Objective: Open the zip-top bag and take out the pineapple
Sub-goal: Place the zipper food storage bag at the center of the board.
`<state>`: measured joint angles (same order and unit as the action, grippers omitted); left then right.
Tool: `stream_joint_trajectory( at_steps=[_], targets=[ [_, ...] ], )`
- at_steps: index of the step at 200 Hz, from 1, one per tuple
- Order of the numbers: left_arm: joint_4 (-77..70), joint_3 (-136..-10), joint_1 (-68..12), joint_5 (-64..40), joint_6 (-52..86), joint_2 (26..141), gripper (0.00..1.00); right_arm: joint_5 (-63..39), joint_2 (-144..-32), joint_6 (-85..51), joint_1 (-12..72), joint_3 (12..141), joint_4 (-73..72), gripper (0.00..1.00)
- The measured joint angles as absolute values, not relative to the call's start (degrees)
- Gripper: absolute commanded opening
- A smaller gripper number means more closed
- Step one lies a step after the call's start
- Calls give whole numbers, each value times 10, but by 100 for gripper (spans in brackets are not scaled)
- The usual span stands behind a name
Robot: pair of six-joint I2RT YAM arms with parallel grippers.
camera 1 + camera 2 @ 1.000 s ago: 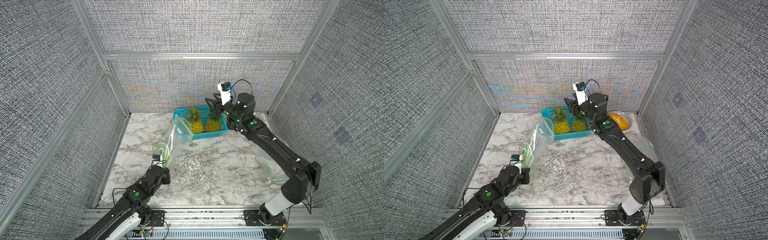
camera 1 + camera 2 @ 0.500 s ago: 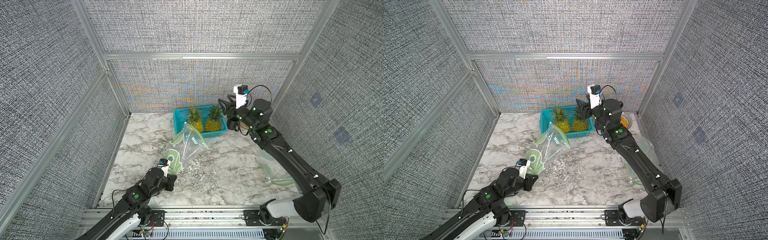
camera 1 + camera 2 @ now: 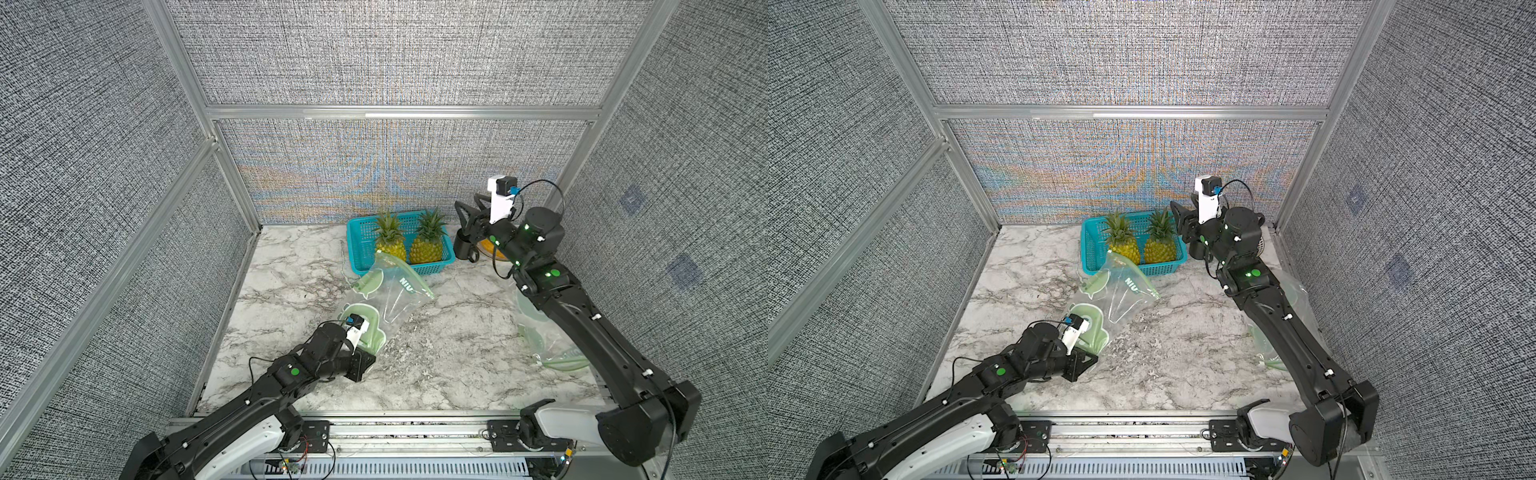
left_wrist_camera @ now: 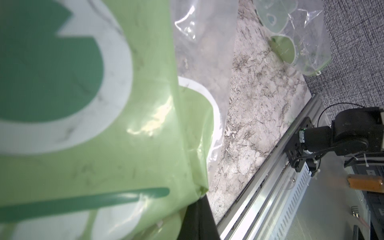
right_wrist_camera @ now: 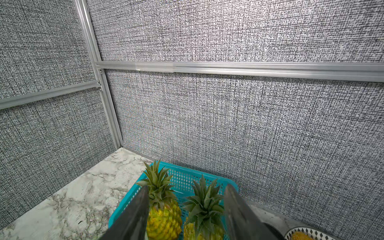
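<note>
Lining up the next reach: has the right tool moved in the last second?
Yes, to the robot's right. The right tool hung over the right end of the teal basket; now it sits just beyond that end, open and empty.

Two pineapples (image 3: 390, 249), two zip-top bags (image 3: 399, 291), one basket (image 3: 360, 235), one plate (image 5: 289, 233).

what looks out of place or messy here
Nothing is spilled, but the middle of the tabletop is scuffed. A second bag lies crumpled at the table's right edge under the right arm, and the zip-top bag in the left gripper sags in front of the basket.
</note>
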<state>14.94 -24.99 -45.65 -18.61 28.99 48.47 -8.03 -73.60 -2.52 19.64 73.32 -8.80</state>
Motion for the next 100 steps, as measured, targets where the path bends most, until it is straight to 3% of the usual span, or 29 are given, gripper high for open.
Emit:
stream_joint_trajectory(
  at_steps=[100],
  targets=[
    [117,-351,-562,-229,220,682,0,-83,-693,-33,151,689,-88,59]
  ],
)
